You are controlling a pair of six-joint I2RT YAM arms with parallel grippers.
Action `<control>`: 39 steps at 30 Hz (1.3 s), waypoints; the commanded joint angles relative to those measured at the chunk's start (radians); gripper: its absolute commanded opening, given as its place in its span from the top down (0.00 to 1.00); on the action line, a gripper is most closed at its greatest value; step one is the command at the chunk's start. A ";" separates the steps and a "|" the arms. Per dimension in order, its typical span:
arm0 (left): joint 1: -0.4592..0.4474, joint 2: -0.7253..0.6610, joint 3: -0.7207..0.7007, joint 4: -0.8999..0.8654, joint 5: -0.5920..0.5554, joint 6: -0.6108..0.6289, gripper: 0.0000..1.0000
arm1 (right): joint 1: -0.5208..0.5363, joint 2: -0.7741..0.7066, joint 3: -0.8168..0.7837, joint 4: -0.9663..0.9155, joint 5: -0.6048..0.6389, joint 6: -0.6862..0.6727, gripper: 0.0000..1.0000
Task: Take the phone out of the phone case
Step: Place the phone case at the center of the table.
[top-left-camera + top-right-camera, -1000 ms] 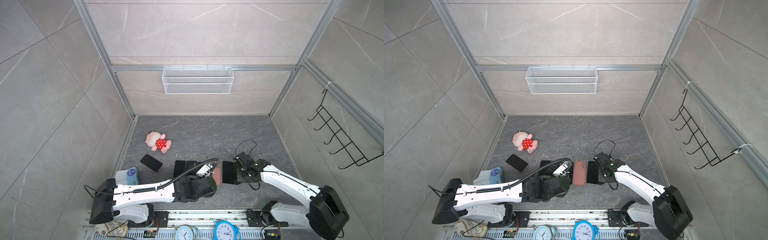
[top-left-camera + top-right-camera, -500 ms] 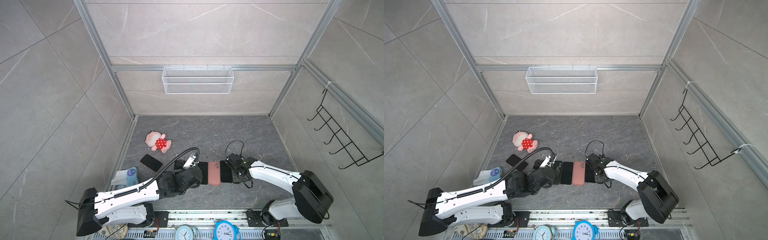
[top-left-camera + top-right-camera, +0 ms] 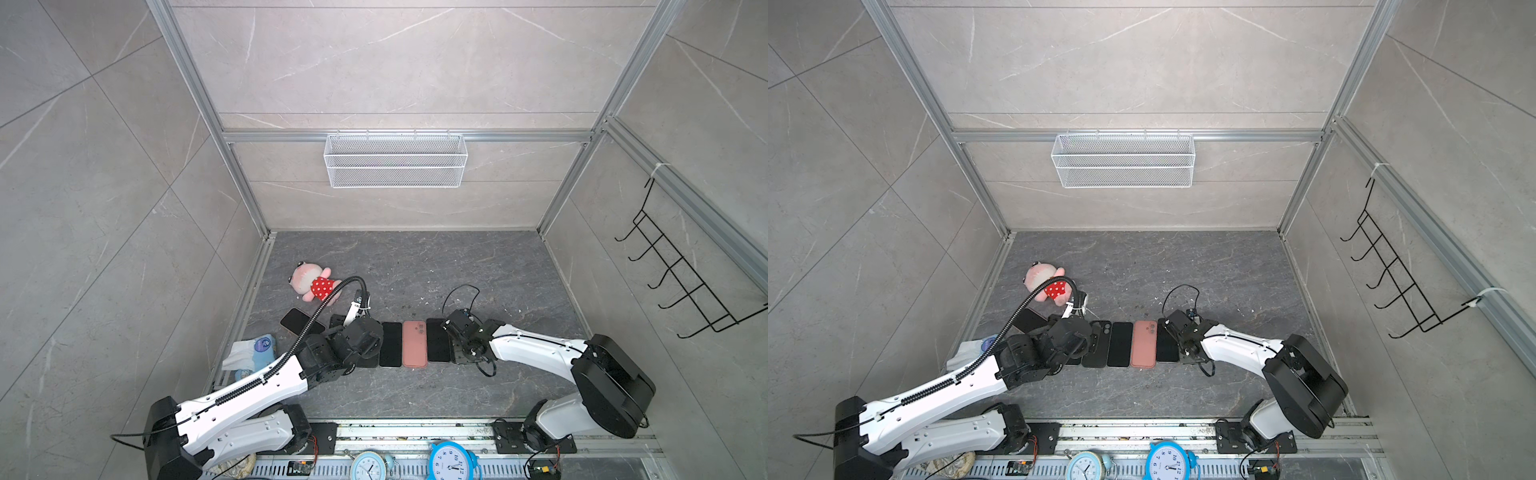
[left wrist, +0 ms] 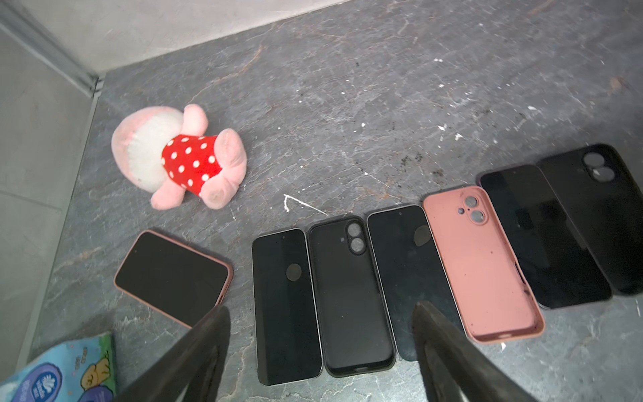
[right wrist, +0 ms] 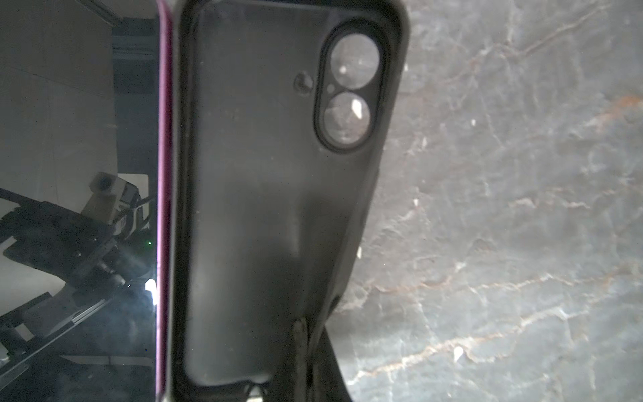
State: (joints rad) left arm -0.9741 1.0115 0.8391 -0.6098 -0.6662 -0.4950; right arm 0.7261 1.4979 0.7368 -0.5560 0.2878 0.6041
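- Left claw (image 4: 320, 309), spread wide: I'd centre it over the pink-cased black phone (image 4: 172, 278) by the tabletop's left edge
- Right claw (image 5: 306, 334), pressed together at the rim of the empty black rubber case (image 5: 261, 209): withdraw gently

Tabletop (image 4: 348, 87) matt veined stone; phone (image 4: 285, 306) glossy glass; pink case (image 4: 483, 264) matt rubbery; black case (image 5: 261, 209) smooth; toy (image 4: 181, 156) plush.

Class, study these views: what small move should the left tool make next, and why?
Probably shift the open, empty left tool toward the phone in the pink case: it seems the only phone still cased, lying screen-up beside the row, while the right tool pinches the empty black case.
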 commanded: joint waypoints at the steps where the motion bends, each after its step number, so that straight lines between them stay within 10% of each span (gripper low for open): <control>1: 0.051 -0.012 0.000 -0.037 0.014 -0.032 0.13 | 0.021 0.060 -0.025 0.135 -0.116 -0.012 1.00; 23: 0.428 0.047 -0.007 -0.076 0.225 -0.070 0.06 | 0.021 -0.102 -0.033 0.016 0.025 0.035 0.25; 39: 0.880 0.215 -0.085 0.056 0.646 -0.216 0.02 | 0.067 -0.307 0.110 0.053 -0.138 -0.159 0.01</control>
State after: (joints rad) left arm -0.1337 1.1896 0.7601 -0.5877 -0.1242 -0.6498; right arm 0.7780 1.2095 0.8021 -0.5449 0.2314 0.5114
